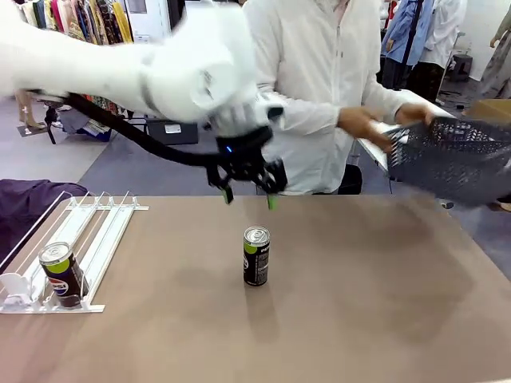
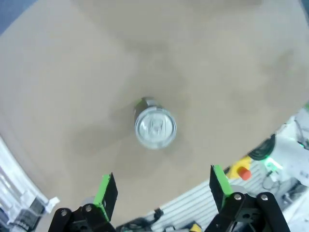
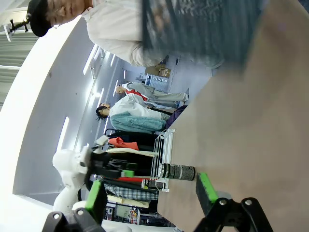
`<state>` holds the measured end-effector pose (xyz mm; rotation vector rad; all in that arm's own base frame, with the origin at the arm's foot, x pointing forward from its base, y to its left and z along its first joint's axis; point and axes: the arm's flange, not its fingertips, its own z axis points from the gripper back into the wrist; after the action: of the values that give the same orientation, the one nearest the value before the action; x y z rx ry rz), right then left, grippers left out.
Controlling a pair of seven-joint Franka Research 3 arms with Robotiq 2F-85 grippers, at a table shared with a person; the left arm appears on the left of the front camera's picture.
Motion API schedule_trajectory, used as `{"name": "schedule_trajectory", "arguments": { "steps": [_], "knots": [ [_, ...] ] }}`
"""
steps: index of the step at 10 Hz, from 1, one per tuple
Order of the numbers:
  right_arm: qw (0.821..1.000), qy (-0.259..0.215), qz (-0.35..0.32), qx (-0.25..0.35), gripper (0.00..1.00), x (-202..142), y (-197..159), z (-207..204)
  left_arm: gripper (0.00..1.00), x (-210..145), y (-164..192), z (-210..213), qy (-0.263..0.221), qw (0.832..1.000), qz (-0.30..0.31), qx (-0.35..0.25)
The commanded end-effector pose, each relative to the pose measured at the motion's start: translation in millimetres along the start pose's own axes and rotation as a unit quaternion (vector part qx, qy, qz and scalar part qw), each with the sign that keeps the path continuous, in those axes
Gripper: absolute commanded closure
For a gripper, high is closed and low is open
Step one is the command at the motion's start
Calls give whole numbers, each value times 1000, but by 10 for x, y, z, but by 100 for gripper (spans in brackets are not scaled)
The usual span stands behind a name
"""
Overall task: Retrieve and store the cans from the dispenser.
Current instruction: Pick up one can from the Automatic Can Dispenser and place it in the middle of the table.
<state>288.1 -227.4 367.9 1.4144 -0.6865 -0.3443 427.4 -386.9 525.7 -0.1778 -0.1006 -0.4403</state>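
We saw a slim black can point(image 1: 256, 256) with a shiny round lid standing upright mid-table point(image 1: 375, 295). The left gripper point(image 1: 250, 199) hovered above it, green-padded fingers point(image 2: 103, 188) spread wide. A second can point(image 1: 61, 275) stood by the white wire dispenser's point(image 1: 108, 227) curved stop. The right gripper's point(image 3: 150, 188) fingers were spread too. A person held a dark mesh basket point(image 1: 455, 155).

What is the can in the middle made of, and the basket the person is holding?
The can looks like metal: shiny silver top with a pull tab. The basket is dull dark grey mesh, probably plastic, maybe coated wire.
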Motion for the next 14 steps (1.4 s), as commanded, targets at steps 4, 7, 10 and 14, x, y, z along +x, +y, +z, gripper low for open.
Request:
{"name": "schedule_trajectory", "arguments": {
  "steps": [4, 7, 10, 14],
  "knots": [
    [1000, 3, -4, 1, 0, -12, 39, 13, 0, -1240, 1802, 1195, -90, 970, 83, -211],
    [1000, 3, -4, 1, 0, -12, 39, 13, 0, -2024, 3130, 1320, -156, 907, 170, -352],
    [1000, 3, -4, 1, 0, -12, 39, 13, 0, -2768, 4192, 1020, -211, 827, 249, -457],
    [1000, 3, -4, 1, 0, -12, 39, 13, 0, -3004, 4366, 981, -209, 832, 270, -438]
  ]
}}
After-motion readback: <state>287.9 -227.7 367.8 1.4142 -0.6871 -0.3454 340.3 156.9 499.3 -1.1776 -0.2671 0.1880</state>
